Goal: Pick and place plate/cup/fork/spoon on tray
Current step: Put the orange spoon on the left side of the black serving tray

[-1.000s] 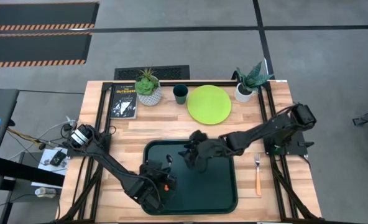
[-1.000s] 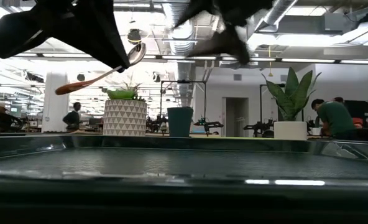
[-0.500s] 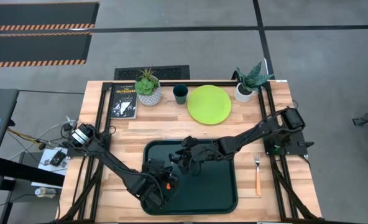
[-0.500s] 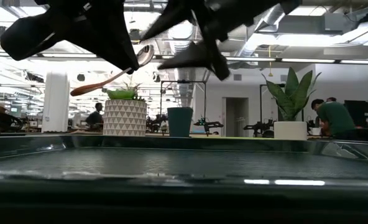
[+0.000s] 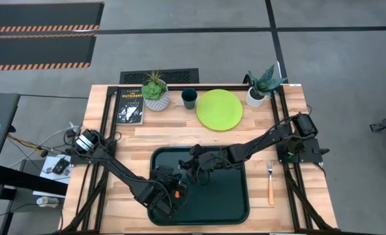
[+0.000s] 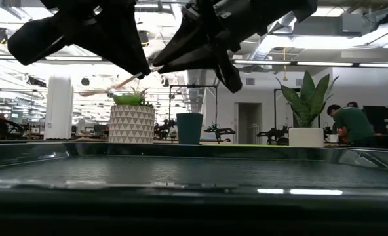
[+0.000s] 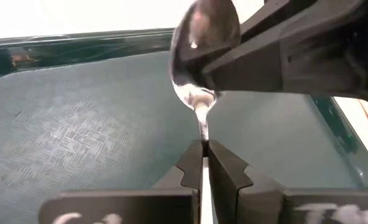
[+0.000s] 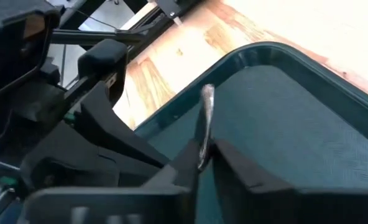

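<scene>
Spoon: we see the spoon (image 7: pixel 204 43) held up in the air over the tray, its silver bowl pointing away from the left wrist camera and its neck running down between the left fingers; in the low view it shows only as a pale streak (image 6: pixel 130 79) between the two arms.
Left gripper: the left gripper (image 7: pixel 205 163) is clamped on the spoon's neck, jaws pressed narrow around it, above the tray's near-left part (image 5: pixel 169 189).
Right gripper: the right gripper (image 8: pixel 202 163) reaches in over the tray's left half (image 5: pixel 194 168), and we see its fingers closed narrowly on the spoon's bowl end, which stands up between them.
Tray: the tray (image 5: pixel 235 209) lies at the table's front middle, under both grippers; we see nothing lying on its floor.
Fork: the fork (image 5: pixel 270 179) lies on the wood just right of the tray, tines pointing to the far edge.
Plate: the plate (image 5: pixel 219 109) sits beyond the tray, near the far edge.
Cup: the cup (image 5: pixel 189 98) stands just left of the plate.
Surroundings: we see a potted plant (image 5: pixel 156 91) left of the cup, a second plant (image 5: pixel 261 85) right of the plate, and a black book (image 5: pixel 130 106) at the far left.
</scene>
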Motion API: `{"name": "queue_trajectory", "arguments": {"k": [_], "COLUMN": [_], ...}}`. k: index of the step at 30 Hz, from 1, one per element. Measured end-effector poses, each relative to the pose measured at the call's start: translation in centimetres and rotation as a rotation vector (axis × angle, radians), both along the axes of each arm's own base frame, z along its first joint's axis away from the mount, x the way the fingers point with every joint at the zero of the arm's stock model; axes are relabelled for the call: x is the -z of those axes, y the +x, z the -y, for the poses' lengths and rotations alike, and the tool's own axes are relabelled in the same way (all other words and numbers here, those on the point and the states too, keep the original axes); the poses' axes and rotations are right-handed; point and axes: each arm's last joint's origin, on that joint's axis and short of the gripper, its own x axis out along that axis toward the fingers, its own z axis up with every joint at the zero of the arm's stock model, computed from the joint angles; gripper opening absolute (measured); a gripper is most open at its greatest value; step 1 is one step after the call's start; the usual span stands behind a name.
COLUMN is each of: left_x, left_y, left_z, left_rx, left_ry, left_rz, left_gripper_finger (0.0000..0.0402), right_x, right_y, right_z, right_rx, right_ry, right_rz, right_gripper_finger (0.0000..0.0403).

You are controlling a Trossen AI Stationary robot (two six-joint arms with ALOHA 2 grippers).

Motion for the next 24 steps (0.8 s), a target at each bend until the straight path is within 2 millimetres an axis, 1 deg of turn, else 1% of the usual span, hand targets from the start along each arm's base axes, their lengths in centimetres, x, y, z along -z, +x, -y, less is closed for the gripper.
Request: {"name": "queue_trajectory", "arguments": {"k": [1,2,7,10,13,16,18,20,24], "left_x": [0.0,0.0,0.0,0.0,-0.8,-2.2,-3.0,-3.7,-4.0], "left_y": [0.0,0.0,0.0,-0.1,-0.8,-2.6,-3.9,-5.1,-7.2], "left_z": [0.0,0.0,0.0,-0.1,-0.2,-0.1,0.0,0.3,0.8], "left_rx": [0.0,-0.001,0.01,0.02,0.057,0.077,0.079,0.081,0.092], "left_ry": [0.001,0.003,0.01,0.016,0.027,0.05,0.057,0.077,0.097], "left_rz": [0.0,0.001,-0.008,-0.021,-0.071,-0.123,-0.133,-0.144,-0.211], "left_gripper_finger": [0.0,0.0,0.0,0.0,0.0009,0.0038,0.0066,0.0095,0.0152], "right_x": [0.0,-0.1,0.0,0.0,0.0,0.2,0.4,0.1,0.2], "right_y": [0.0,0.0,0.0,0.0,0.1,0.1,0.2,0.3,0.3], "right_z": [0.0,0.0,0.2,0.2,0.5,0.9,1.2,1.4,1.3], "right_rx": [0.0,0.001,0.006,0.008,0.014,0.009,0.005,0.01,-0.02], "right_ry": [0.001,0.002,0.007,0.007,0.017,0.023,0.03,0.038,0.07], "right_rz": [0.003,0.004,-0.001,-0.002,-0.002,-0.026,-0.035,-0.014,-0.029], "right_gripper_finger": [0.0023,0.0014,0.0018,0.0007,0.0009,0.0007,0.0004,0.0005,0.0005]}}
